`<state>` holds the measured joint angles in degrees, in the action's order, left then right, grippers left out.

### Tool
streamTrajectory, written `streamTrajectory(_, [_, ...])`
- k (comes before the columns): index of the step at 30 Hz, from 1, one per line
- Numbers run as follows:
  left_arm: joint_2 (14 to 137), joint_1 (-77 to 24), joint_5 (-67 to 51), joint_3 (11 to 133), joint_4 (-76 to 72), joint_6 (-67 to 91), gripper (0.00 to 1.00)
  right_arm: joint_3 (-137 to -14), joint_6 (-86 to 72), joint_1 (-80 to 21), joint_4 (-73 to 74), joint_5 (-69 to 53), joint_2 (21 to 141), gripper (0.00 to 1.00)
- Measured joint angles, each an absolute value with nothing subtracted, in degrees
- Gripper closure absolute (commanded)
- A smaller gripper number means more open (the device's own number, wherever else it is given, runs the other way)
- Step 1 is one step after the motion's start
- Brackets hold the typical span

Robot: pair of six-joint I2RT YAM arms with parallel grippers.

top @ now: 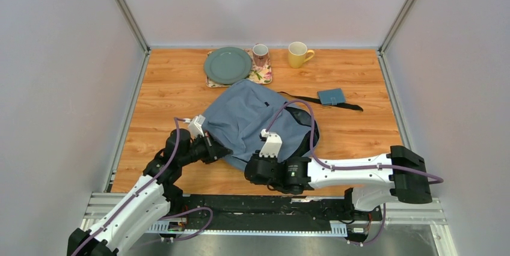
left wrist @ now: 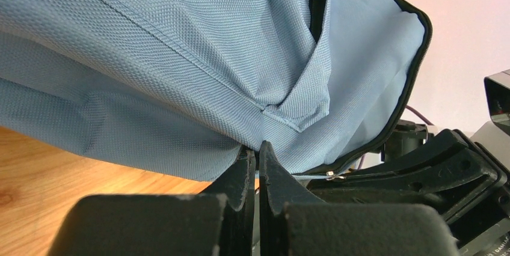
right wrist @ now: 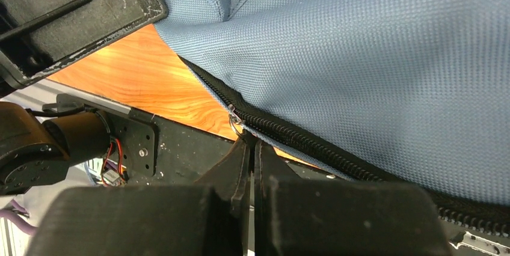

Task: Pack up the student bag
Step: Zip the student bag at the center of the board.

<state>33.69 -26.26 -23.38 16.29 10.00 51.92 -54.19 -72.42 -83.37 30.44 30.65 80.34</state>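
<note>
1. The student bag point(top: 252, 121) lies slumped in the middle of the table point(top: 162, 97), grey-blue fabric bunched up, its near edge right between my two arms.
2. My left gripper point(top: 221, 149) is at the bag's near-left edge. In the left wrist view the fingers point(left wrist: 240, 175) are pressed together with the fabric's lower hem pinched between the tips, and the cloth drapes up and away from them.
3. My right gripper point(top: 252, 169) sits at the near edge, just right of the left one. In the right wrist view its jaws are closed tight, tips right under the small metal zipper pull point(right wrist: 234, 121); I can't tell whether the pull itself is caught.
4. The black zipper point(right wrist: 301, 139) runs along the bag's lower edge, from the pull off to the right.
5. A black strap point(top: 313, 100) trails off the bag's far-right side, past a small teal case point(top: 331, 96).
6. Along the far edge: a green plate point(top: 227, 65) on a floral mat point(top: 263, 77), a floral mug point(top: 260, 54), and a yellow mug point(top: 298, 54).
</note>
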Motion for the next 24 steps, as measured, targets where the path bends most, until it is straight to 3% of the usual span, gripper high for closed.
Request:
streamTrajectory(9, [32.9,-26.3,-23.2,17.6,13.1,49.4,1.0,-54.3,-69.9,-80.7,31.5,27.0,79.4,1.0])
streamTrajectory(24, [26.3,-26.9,-23.1,16.2,14.1,47.0,1.0,-45.7,-73.3,-73.6,23.2,14.5,66.7,1.0])
